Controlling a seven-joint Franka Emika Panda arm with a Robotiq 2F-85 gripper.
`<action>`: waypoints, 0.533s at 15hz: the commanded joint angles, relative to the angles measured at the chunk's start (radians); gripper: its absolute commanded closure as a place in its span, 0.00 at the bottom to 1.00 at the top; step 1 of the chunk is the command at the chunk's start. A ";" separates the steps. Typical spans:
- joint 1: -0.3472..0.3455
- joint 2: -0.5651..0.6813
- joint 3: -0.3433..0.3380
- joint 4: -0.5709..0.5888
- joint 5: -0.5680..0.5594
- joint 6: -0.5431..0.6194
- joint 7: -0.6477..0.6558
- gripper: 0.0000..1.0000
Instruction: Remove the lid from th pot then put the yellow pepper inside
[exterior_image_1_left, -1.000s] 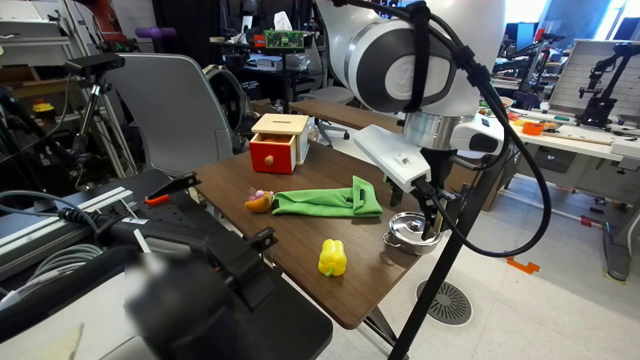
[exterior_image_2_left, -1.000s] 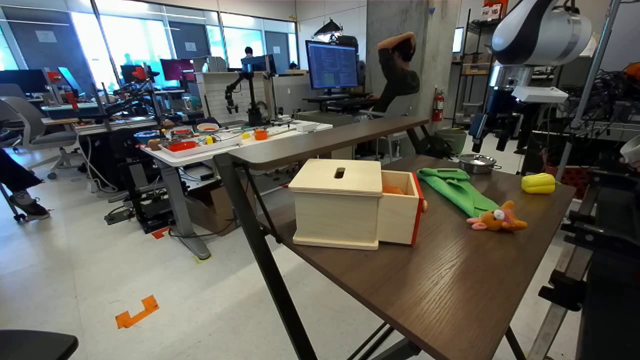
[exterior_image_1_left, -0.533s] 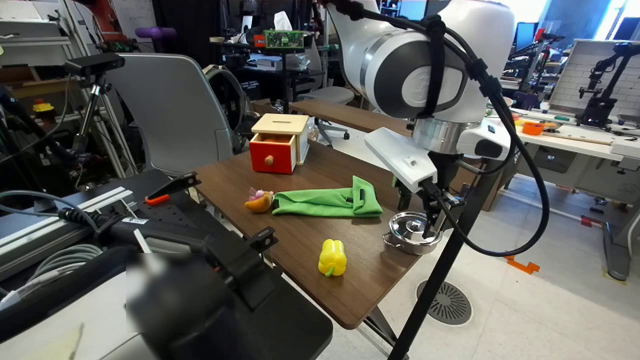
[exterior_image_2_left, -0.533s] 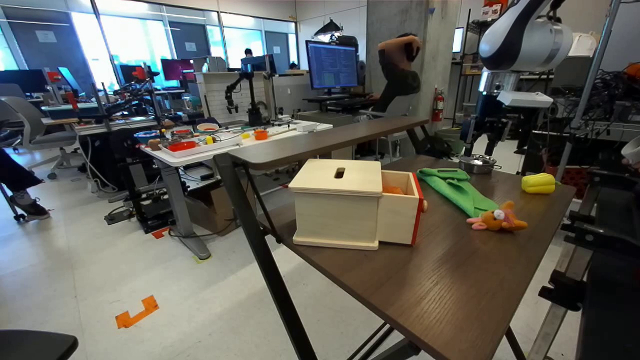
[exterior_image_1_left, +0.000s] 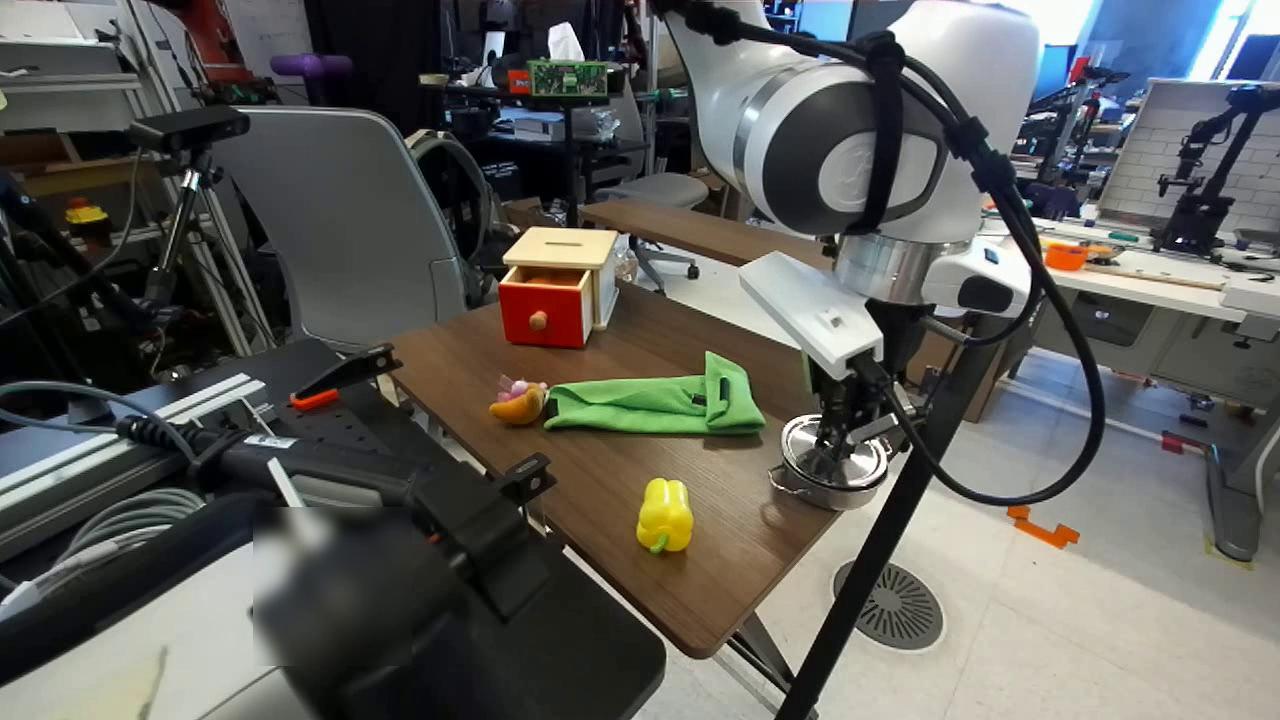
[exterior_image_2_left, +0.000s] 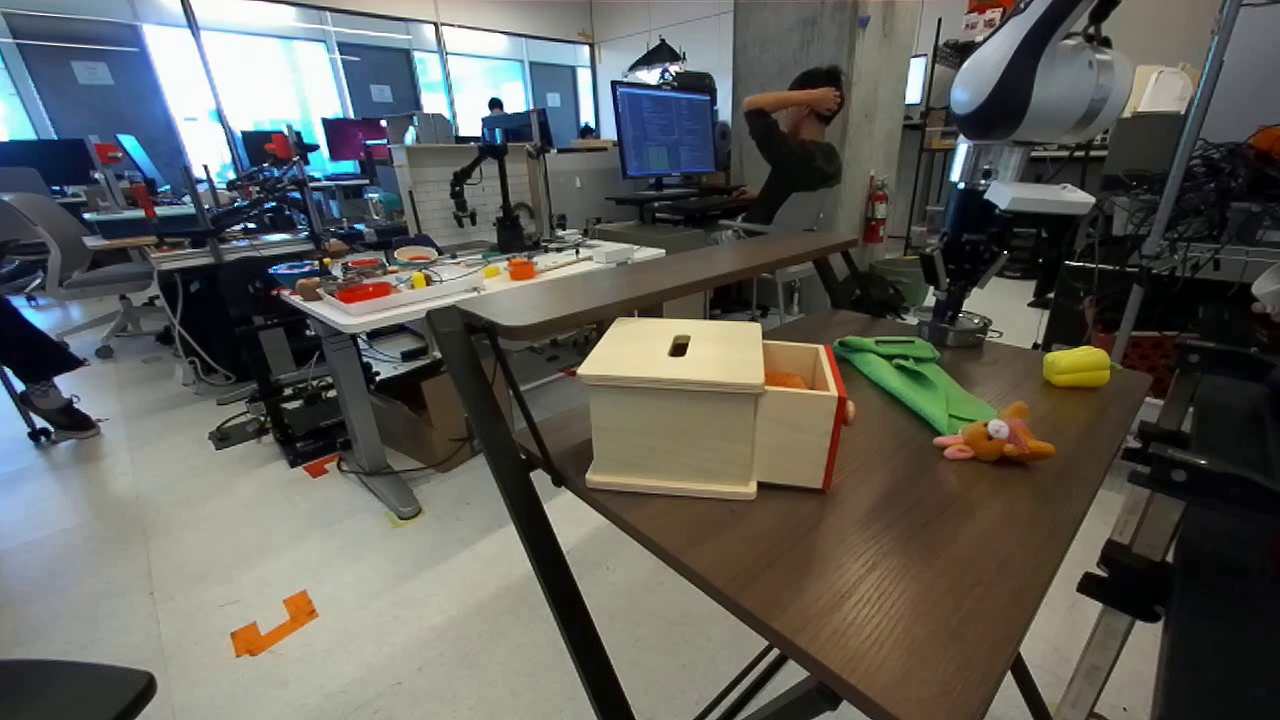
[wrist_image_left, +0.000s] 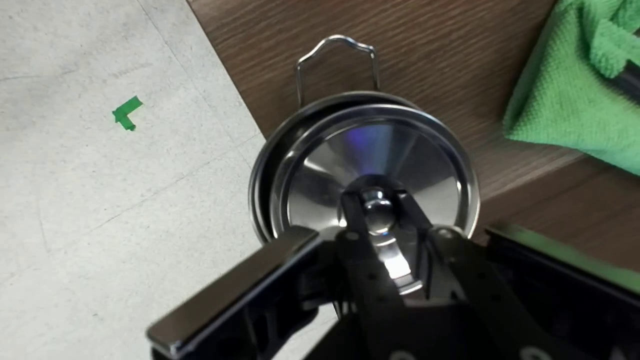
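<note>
My gripper (wrist_image_left: 377, 197) is shut on the round knob of the silvery lid (wrist_image_left: 322, 167), one dark finger on either side of it. Beneath the lid is the shiny pot (exterior_image_1_left: 835, 497), at the table's corner in both exterior views. In the wrist view the lid looks off-centre, with a dark gap along one side of the pot's rim; whether it is lifted or just shifted I cannot tell. The yellow pepper (exterior_image_1_left: 665, 515) lies on the table apart from the pot; an exterior view shows the pepper (exterior_image_2_left: 1076, 367) near the edge. It is outside the wrist view.
A green cloth (exterior_image_1_left: 655, 405) lies close to the pot. Beyond it are a small orange and pink toy (exterior_image_1_left: 518, 402) and a wooden box with a red drawer (exterior_image_1_left: 545, 310) pulled partly out. The pot stands near the edge of the table (exterior_image_1_left: 740, 590).
The gripper has come down over the pot and its fingers have gone from wide apart to shut on the lid's knob. The lid appears slightly shifted. The pepper has stayed put.
</note>
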 joint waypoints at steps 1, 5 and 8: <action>0.010 0.002 -0.006 0.022 -0.009 -0.022 0.024 0.96; 0.009 -0.037 0.010 0.003 0.002 -0.026 0.016 0.95; 0.017 -0.052 0.021 0.020 0.006 -0.030 0.022 0.95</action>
